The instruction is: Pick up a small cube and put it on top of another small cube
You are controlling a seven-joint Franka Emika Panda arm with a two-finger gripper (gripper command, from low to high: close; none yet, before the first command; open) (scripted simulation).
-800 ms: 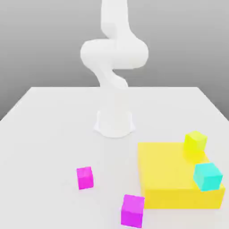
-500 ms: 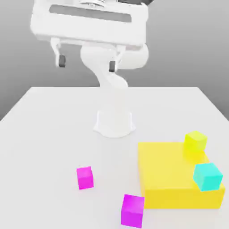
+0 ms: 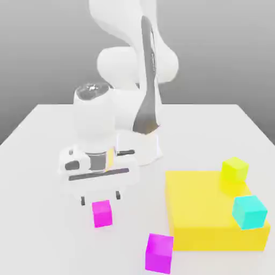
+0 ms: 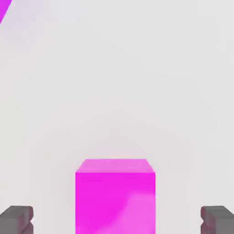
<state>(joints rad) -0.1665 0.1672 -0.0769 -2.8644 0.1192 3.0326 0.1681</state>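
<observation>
The exterior view shows a smooth magenta cube [image 3: 102, 214] near the open gripper [image 3: 100, 198].

Larger magenta cube [image 4: 4, 8] mostly cut off by the hand view's edge.

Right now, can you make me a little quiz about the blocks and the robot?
1. True or false: the jaws are open above the smaller pink cube.
2. Which cube sits nearest the arm's base: A, the cyan cube; B, the lime cube; C, the purple cube?
3. Fill in the blank: the big flat block is ______.

Key: 1 true; 2 B; 3 yellow.
</observation>
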